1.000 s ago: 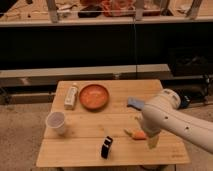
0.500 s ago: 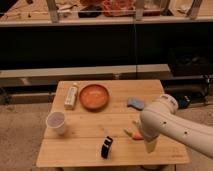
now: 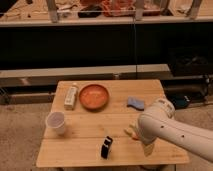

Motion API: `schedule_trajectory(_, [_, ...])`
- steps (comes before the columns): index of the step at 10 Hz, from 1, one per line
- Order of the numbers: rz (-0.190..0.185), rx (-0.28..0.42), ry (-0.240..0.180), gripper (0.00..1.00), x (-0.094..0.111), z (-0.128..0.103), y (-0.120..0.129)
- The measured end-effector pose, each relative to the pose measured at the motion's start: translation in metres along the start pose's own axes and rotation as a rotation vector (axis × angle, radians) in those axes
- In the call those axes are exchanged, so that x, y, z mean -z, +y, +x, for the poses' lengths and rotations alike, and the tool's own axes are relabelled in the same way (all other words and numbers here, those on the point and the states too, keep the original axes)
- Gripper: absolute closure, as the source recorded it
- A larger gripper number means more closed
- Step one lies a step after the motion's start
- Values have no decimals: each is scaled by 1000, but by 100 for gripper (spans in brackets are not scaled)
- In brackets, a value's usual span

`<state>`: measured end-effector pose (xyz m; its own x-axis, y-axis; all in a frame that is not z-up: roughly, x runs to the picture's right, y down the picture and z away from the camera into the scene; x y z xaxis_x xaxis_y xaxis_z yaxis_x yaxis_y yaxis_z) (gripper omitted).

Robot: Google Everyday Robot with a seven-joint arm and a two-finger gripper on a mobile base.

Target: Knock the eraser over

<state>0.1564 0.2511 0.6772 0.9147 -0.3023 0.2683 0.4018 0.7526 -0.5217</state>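
The eraser (image 3: 106,147), a small black block with a pale stripe, stands upright near the front edge of the wooden table (image 3: 75,150). My white arm reaches in from the right over the table's front right part. The gripper (image 3: 148,149) hangs below the arm, well above the table top, to the right of the eraser and apart from it. An orange carrot (image 3: 131,132) lies between them, partly hidden by the arm.
A white cup (image 3: 56,122) stands at the left. An orange bowl (image 3: 93,96) and a white bottle (image 3: 71,96) sit at the back. A blue-grey pad (image 3: 135,103) lies at the back right. Dark shelving stands behind the table.
My arm has swung left and lower over the table's front right, bringing the gripper closer to the eraser and covering more of the carrot. The eraser has not moved.
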Motion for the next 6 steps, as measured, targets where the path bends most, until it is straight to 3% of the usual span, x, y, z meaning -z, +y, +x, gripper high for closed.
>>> schedule_trajectory(4, [-4,34,-26,20,-13,-11,0])
schedule_trajectory(6, [-6,52,-39,33,-19,-17,-3])
